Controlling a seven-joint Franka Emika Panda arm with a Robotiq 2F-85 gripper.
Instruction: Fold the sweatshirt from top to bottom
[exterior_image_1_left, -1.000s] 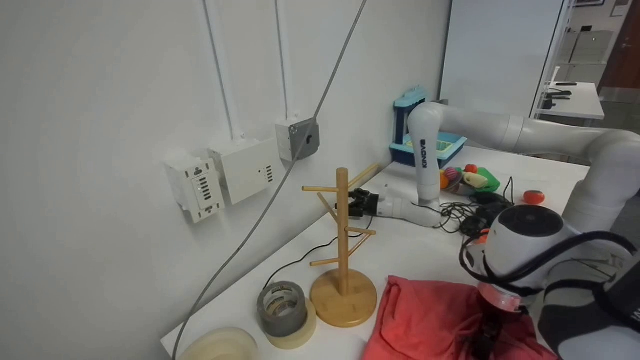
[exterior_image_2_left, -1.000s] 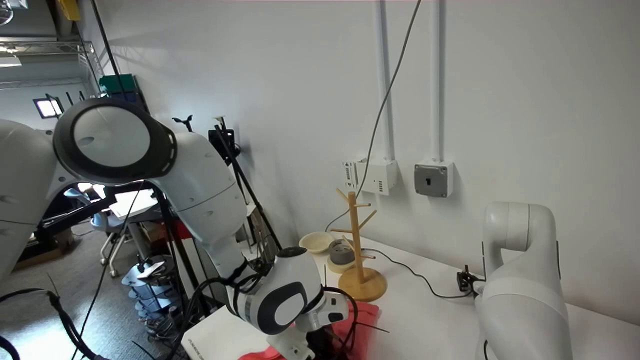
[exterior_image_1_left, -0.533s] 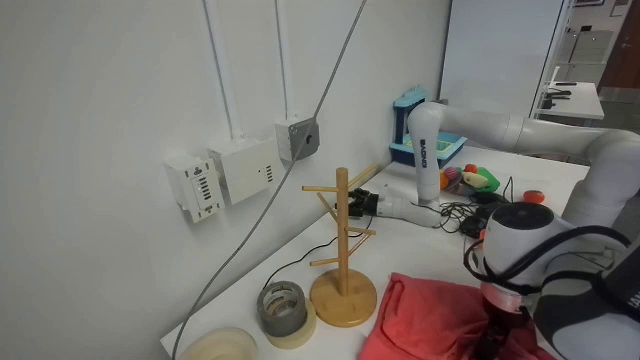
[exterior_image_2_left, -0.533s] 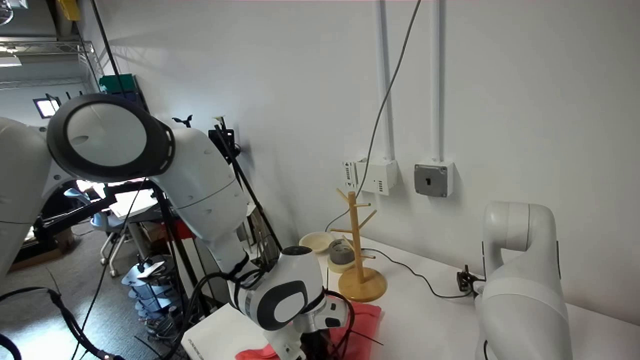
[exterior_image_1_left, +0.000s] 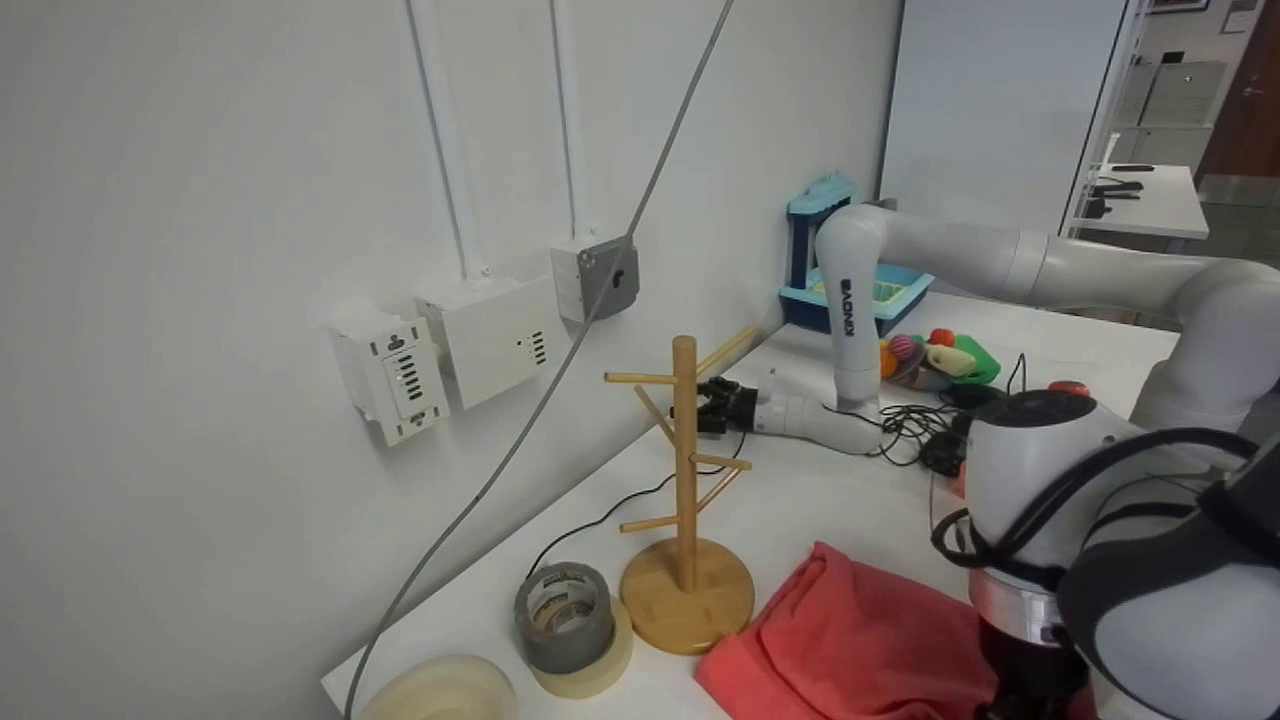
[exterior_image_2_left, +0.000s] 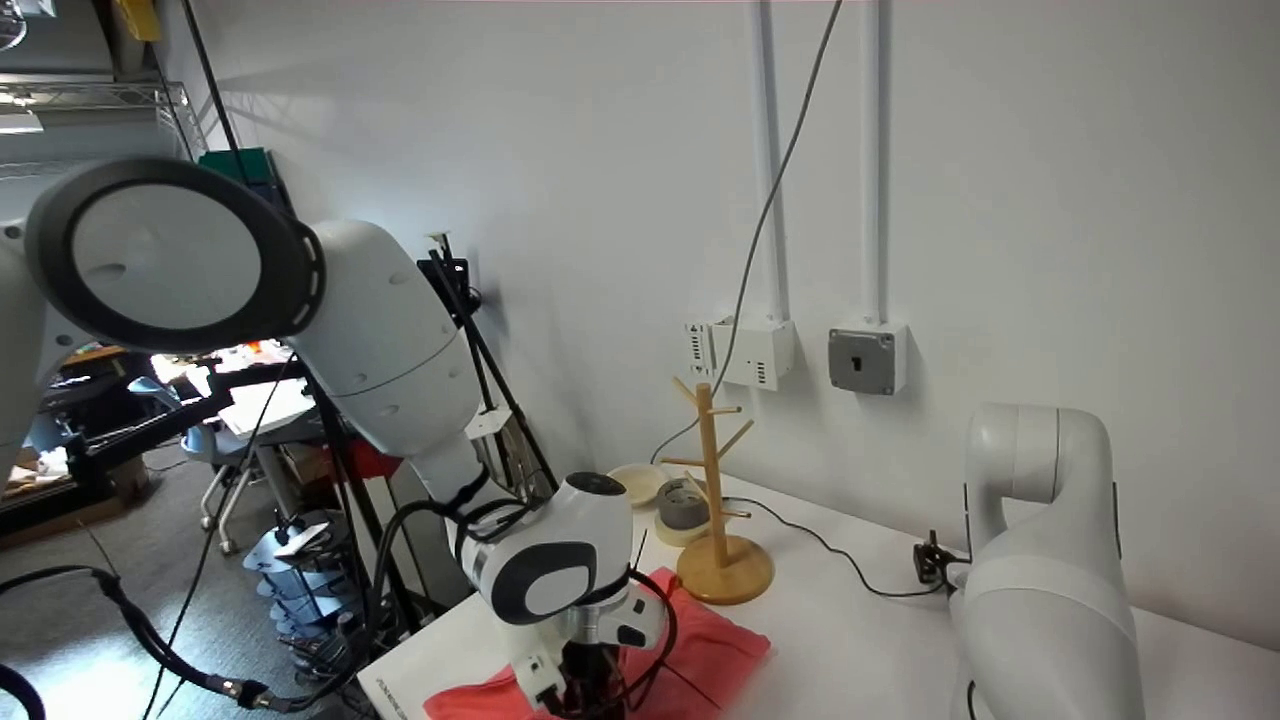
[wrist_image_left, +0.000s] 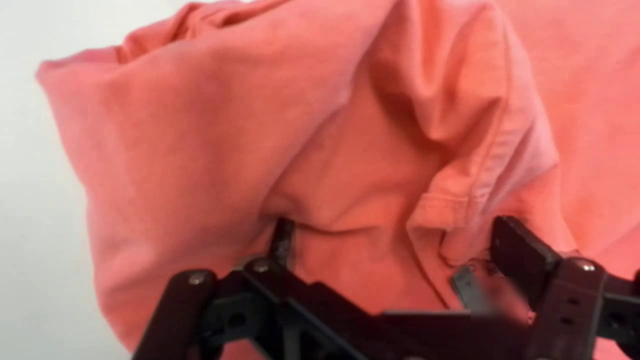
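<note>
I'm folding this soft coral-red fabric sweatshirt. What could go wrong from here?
1. The black jointed end effector stands open at rumpled folds of the sweatshirt, so closing might pinch the wrong layers.
2. A round-based tan wooden mug tree stands close beside the sweatshirt; dragging fabric that way could bump it.
3. In both exterior views the white-and-black robot arm hides part of the sweatshirt, so a crooked fold may go unnoticed.

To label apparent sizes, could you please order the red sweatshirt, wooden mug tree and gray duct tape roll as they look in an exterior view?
Largest first, by visible area:
Red sweatshirt, even partly hidden
Wooden mug tree, taller but slimmer
Gray duct tape roll
</note>
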